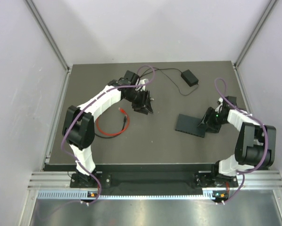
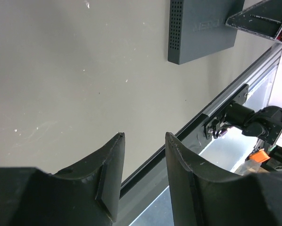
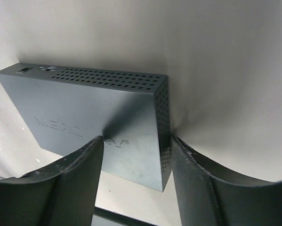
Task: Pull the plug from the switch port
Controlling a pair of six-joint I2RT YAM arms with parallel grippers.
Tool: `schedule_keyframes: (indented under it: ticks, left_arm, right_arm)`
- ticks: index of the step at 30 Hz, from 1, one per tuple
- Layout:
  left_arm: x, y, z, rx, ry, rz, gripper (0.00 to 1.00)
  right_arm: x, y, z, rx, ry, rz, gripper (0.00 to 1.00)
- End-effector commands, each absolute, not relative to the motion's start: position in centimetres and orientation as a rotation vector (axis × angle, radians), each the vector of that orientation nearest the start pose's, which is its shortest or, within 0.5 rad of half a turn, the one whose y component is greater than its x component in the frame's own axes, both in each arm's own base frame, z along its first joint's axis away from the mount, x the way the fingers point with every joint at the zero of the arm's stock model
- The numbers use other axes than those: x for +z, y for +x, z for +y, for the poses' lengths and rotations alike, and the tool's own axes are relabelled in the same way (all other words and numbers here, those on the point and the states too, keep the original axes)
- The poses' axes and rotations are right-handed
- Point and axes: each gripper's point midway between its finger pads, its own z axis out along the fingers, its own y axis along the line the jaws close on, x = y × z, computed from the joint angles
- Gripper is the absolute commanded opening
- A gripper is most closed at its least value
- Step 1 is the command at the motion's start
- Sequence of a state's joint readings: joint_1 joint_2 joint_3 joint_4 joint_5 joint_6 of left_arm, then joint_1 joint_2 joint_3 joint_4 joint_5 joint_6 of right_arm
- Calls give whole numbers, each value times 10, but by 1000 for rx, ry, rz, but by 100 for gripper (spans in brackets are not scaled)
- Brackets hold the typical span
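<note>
The switch [image 1: 189, 124] is a flat black box lying right of centre on the table. Its far edge has a small socket, the switch port [image 3: 24, 70], with nothing in it. The plug [image 1: 122, 111] lies loose on the table at the end of a red cable [image 1: 108, 132], well left of the switch. My right gripper [image 3: 136, 140] is open and straddles the switch's near corner [image 3: 131, 122], one fingertip [image 3: 97, 143] over the top face and the other beside the perforated side. My left gripper [image 2: 145, 136] hovers open and empty near the cable [image 1: 145, 107].
A small black power brick [image 1: 189, 76] with thin cords sits at the back right. Grey walls enclose the table on three sides. The metal front rail [image 2: 211, 106] runs along the near edge, below the switch [image 2: 202, 28] in the left wrist view.
</note>
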State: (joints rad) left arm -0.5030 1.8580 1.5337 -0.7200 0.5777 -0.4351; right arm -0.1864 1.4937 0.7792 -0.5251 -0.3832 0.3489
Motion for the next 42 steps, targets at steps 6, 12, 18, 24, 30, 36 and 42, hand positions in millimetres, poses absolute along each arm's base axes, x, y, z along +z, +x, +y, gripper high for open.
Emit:
schedule_keyframes:
  ticks: [6,12,18,24,30,36,42]
  left_arm:
    - [153,312,-288,-997,338,2709,45]
    - [149,305,-279,-952,332,2725,45]
    - [149,303,-275,-933,320,2727,45]
    - [149,305,-279,-953,297,2726,45]
    - [149,305,-280,-966,284,2726,45]
    - [146,300,-280,-982,271,2736,45]
    - [150,302,-278,-962,286,2723,45]
  right_arm:
    - [30,313,60,567,460,2688,49]
    - [25,340,75,457,330,2741,46]
    - [27,359,77,411,258,2746,46]
    - [31,368,91,456,206,2740,46]
    - [35,379,108,469,152,2732,46]
    - [34,392,118,469,128,2734,46]
    - [38,389,121,455,136,2752,46]
